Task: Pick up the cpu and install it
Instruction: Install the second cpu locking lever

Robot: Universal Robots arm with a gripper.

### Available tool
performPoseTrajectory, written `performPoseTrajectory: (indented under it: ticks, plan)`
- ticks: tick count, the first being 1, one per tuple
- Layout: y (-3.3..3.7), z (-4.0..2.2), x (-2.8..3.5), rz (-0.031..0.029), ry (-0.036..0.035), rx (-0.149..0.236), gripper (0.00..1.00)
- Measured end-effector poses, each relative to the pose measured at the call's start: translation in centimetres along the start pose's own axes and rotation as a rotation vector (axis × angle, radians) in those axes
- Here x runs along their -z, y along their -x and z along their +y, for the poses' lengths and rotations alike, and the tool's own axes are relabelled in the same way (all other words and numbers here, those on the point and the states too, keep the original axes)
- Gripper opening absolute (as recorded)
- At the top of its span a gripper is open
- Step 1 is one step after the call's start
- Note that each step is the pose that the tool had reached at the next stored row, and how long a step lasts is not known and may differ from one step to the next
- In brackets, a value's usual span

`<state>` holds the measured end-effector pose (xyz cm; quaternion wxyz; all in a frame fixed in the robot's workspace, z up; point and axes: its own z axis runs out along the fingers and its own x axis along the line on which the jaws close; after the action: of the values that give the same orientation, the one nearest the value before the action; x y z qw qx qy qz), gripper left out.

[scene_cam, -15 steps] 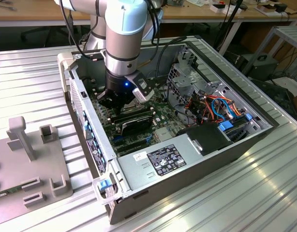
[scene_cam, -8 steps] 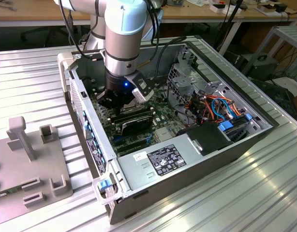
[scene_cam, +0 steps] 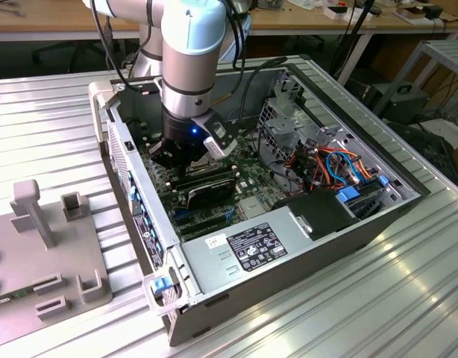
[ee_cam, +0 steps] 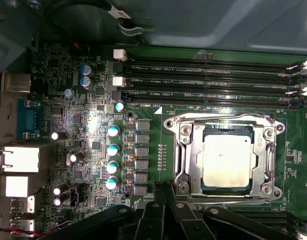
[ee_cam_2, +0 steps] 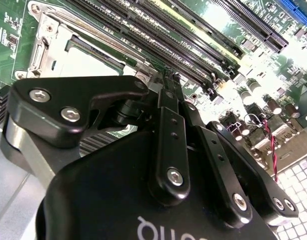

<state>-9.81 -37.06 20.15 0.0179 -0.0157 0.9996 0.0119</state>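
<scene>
The cpu (ee_cam: 227, 161), a dull grey square chip, lies flat inside the metal-framed socket (ee_cam: 183, 150) on the green motherboard. In the second wrist view part of the cpu (ee_cam_2: 88, 65) shows within the socket frame (ee_cam_2: 41, 47). My gripper (ee_cam: 162, 187) hovers just beside the socket's edge with its black fingers pressed together and nothing between them. Its tips (ee_cam_2: 169, 76) point down at the board between the socket and the memory slots. In the exterior view the gripper (scene_cam: 173, 155) is low inside the open computer case (scene_cam: 318, 246).
Long black memory slots (ee_cam: 213, 80) run alongside the socket. Capacitors (ee_cam: 113, 150) and rear ports (ee_cam: 18, 160) stand on the board. The case holds a power supply (scene_cam: 251, 246), cable bundles (scene_cam: 333, 164) and a drive cage. A grey fixture plate (scene_cam: 42, 246) lies at the exterior view's left.
</scene>
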Motion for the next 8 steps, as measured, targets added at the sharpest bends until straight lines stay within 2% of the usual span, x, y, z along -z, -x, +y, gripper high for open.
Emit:
performPoseTrajectory:
  ticks: [8]
  plan:
    - [0.01, -0.10, 0.18, 0.0000, 0.0004, 0.000, 0.11]
